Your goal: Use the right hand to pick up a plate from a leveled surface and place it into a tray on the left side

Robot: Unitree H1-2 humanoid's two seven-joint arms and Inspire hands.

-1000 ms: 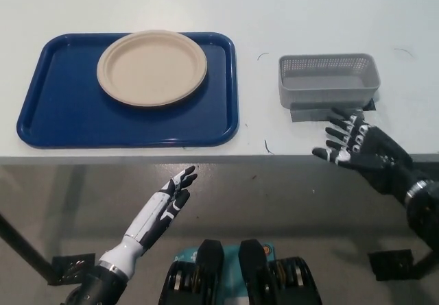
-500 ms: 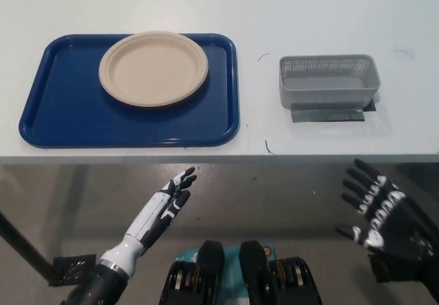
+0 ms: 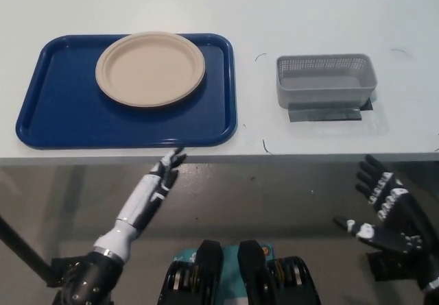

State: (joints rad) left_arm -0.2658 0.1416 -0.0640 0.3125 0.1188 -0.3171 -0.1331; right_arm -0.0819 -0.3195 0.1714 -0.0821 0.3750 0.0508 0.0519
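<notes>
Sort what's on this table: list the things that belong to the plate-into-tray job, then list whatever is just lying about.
Part of the job:
- plate, already lying in the tray
- blue tray on the table's left side
- right hand, open, below the table edge

Just lying about:
- grey basket on the right
- dark tape under the basket
- left hand, open, by the table edge

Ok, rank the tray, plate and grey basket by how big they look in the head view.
1. Blue tray, clearly largest.
2. Plate, lying inside the tray.
3. Grey basket, a little smaller than the plate.
</notes>
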